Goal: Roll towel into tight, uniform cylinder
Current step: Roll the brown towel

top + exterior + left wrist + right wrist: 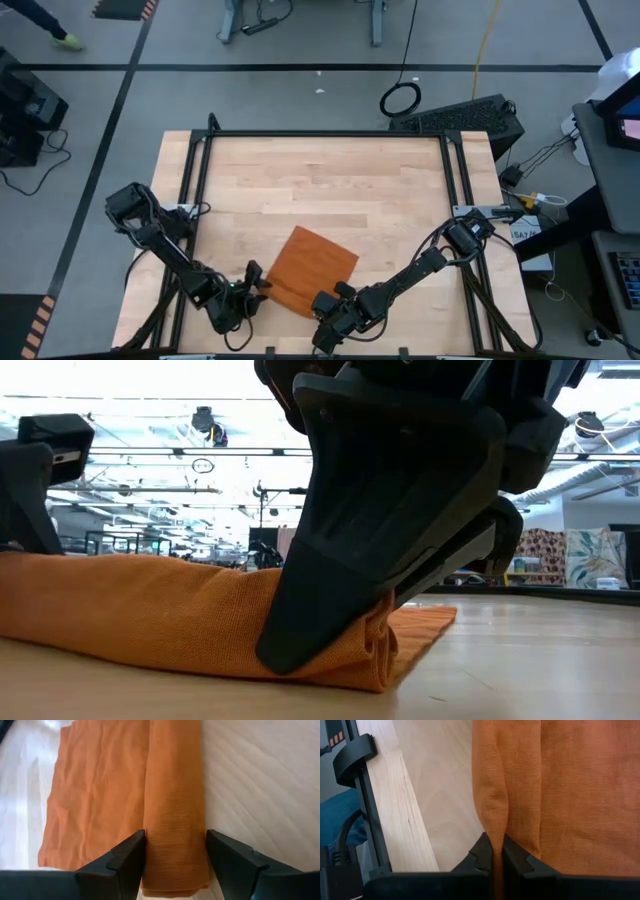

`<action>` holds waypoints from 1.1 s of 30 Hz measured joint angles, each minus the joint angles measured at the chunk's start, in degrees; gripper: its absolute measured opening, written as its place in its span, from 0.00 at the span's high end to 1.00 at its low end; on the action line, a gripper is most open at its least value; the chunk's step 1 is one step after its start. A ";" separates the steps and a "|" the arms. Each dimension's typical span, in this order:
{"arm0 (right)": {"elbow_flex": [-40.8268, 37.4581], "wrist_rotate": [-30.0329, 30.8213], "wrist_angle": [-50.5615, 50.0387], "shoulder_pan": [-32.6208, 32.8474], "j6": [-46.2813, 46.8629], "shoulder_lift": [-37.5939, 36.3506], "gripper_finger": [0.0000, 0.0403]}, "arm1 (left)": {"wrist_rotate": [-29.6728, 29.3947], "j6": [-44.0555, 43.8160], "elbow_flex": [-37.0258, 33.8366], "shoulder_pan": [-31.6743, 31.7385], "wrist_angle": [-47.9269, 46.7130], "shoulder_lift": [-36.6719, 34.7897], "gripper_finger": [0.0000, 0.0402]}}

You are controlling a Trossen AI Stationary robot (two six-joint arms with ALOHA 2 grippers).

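The rust-orange towel lies flat on the wooden table near its front edge, turned cornerwise. Its near-left edge is rolled into a short roll. My left gripper is at the roll's left end, open, slanting down, with a finger on each side of the roll. At the roll's other end, by the towel's near corner, my right gripper is shut on a raised fold of the cloth. The low view shows this gripper dug into the towel. My left gripper's fingers stand close against both sides of the roll's end, lying across it; I cannot tell whether they touch the cloth. My right gripper pinches a thin upright ridge of towel between its two fingertips, several layers together. It comes slanting down from the near right. The cloth stays on the table, bunched up under the fingers.
The table's front edge and its black frame rail run close beside my right gripper. Bare wood stretches from the towel to the far edge. Cables lie on the floor beyond the table, and a dark keyboard on a desk to its right.
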 joint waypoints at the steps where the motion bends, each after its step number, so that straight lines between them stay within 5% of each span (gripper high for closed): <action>1: 0.00 0.02 0.00 0.00 0.01 0.00 0.99 | 0.11 0.02 0.00 0.17 -0.08 0.00 0.47; 9: 0.07 -1.24 0.02 -0.02 -1.12 -0.02 0.99 | 7.48 -4.85 0.10 4.10 -0.42 -0.22 0.49; 18: 0.09 -2.41 -0.04 0.09 -7.95 -0.09 0.98 | 26.67 -8.20 1.18 11.44 -1.36 -2.61 0.95; 22: 0.09 -0.95 -2.84 0.84 -10.71 -1.02 0.91 | 36.94 -11.06 1.20 16.00 -1.40 -4.32 0.94; 28: 0.06 7.06 -7.53 4.62 -14.90 -4.34 0.75 | 50.29 -14.42 1.20 24.11 -1.55 -4.31 0.95; 33: 0.09 23.19 -5.65 8.38 -24.65 -3.85 0.63 | 57.06 -16.94 1.20 28.60 -1.52 -4.31 0.96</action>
